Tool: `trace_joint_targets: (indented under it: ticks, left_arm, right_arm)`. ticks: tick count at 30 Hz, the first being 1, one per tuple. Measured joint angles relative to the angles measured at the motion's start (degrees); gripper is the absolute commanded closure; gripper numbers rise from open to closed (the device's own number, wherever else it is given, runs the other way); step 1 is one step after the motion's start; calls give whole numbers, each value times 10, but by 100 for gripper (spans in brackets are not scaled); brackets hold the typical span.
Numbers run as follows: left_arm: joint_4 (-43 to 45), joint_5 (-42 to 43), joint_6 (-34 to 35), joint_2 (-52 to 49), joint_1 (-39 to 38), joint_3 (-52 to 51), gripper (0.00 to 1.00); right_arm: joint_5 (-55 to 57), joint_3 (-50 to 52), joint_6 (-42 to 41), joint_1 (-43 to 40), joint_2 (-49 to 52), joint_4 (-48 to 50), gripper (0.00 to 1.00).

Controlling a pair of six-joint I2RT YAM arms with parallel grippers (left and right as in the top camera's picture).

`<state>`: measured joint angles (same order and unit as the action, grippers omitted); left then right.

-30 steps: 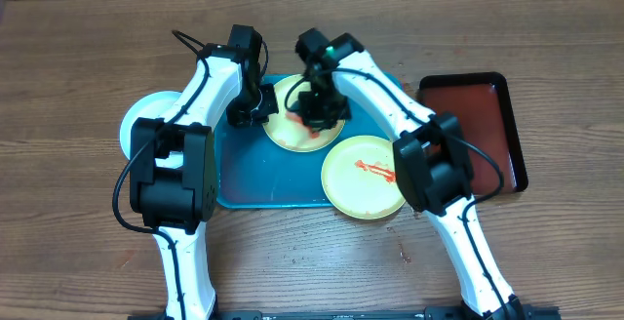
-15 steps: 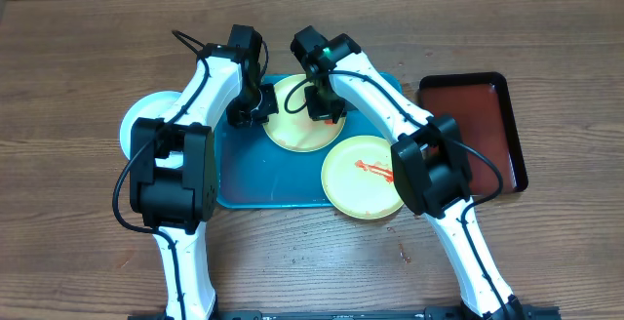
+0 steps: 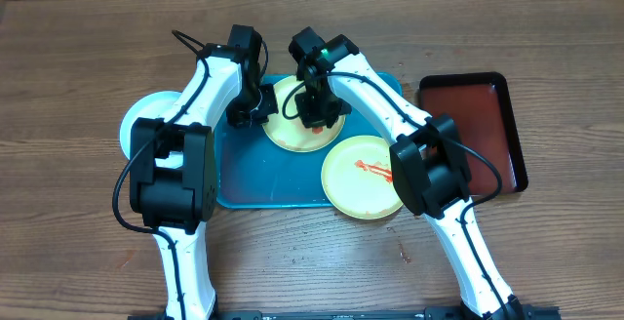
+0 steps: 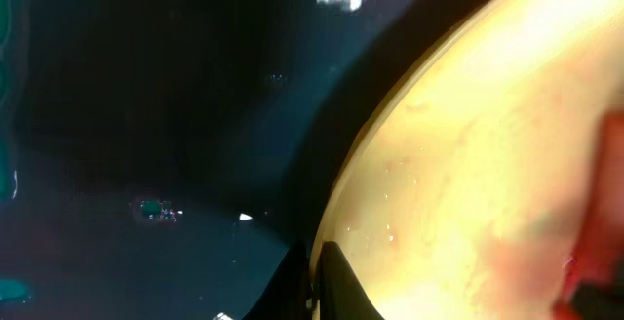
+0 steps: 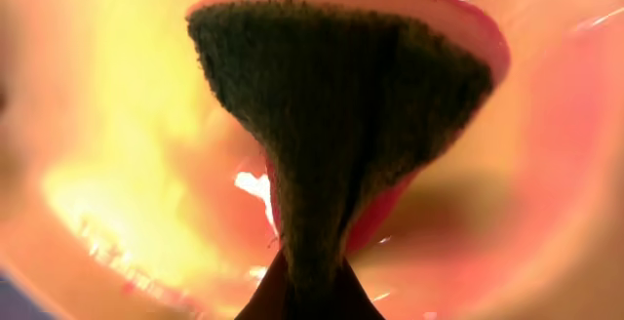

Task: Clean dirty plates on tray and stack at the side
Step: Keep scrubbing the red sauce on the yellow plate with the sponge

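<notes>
Three plates: the first plate, yellow-green, lies in the one turquoise tray. The second plate overhangs its right corner, and the pale-blue plate sits outside, left. My left gripper pinches the first plate's rim — my right gripper is clamped tight on a sponge over it.

pincer: clamped on sponge | sponge: dark-green face, pink edge | behind: yellow plate

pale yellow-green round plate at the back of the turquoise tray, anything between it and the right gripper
Only the dark green scrubbing sponge that the right gripper is shut on, held down over the pale yellow-green round plate. Nothing else visible stands between them.
</notes>
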<state>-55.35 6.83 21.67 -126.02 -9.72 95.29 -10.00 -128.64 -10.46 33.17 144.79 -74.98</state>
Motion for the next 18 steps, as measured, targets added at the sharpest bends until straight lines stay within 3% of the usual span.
trace_joint_targets:
  ticks: [10, 18]
  left_arm:
    - [0, 0, 0, 0, 0, 0, 96]
    - [0, 2, -5, 0, 1, 0, 96]
  right_arm:
    - [-81, 0, 35, 18, 0, 8, 96]
    - [-74, 0, -56, 25, 0, 60, 96]
